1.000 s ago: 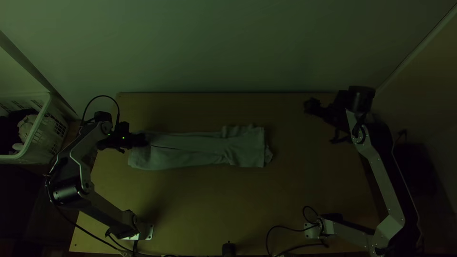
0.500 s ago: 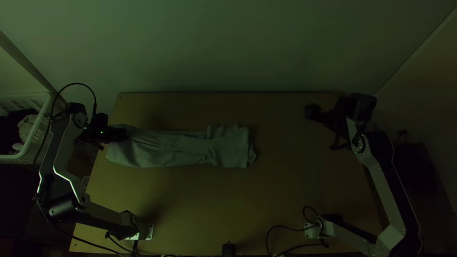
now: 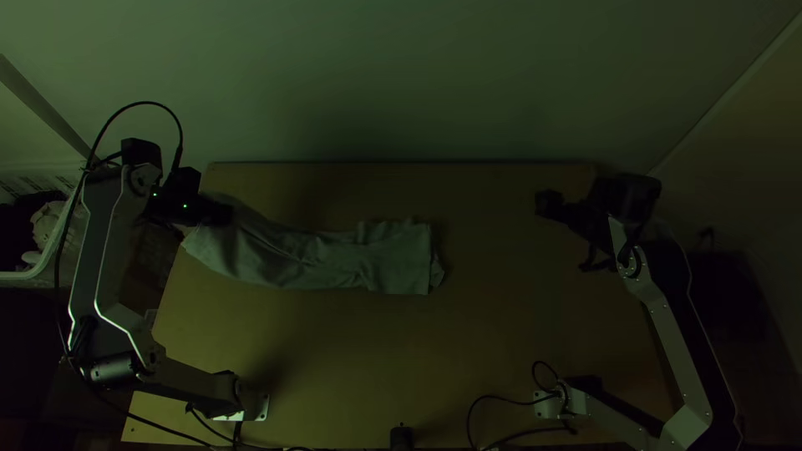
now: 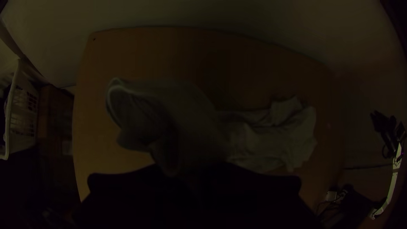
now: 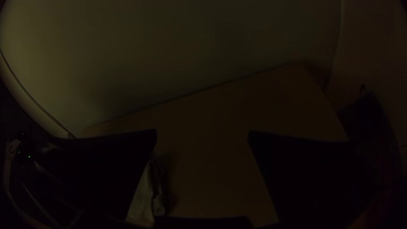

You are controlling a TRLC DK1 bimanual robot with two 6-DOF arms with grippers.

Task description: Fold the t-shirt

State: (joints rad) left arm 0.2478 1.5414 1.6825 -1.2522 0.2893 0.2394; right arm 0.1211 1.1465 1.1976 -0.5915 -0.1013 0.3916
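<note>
The pale grey-green t-shirt (image 3: 334, 259) lies as a long, wrinkled strip on the table's left half. At its left end is my left gripper (image 3: 224, 213), holding cloth. In the left wrist view the left gripper (image 4: 193, 174) is shut on the t-shirt (image 4: 271, 140); the held part bulges up and hangs in a loose loop. Away from the cloth, my right gripper (image 3: 545, 204) is above the table's far right. In the right wrist view the right gripper (image 5: 202, 135) has its fingers wide apart with nothing between them, and part of the t-shirt (image 5: 146, 195) shows beside one finger.
A white basket (image 3: 42, 263) with cloth items stands beyond the table's left edge. The wooden table (image 3: 359, 359) has bare surface in front of the cloth and to its right. Black cables (image 3: 510, 399) lie by the right arm's base. A pale wall rises behind the table.
My left gripper has moved up, dragging the t-shirt left and raising its left end. The right gripper has barely moved.
</note>
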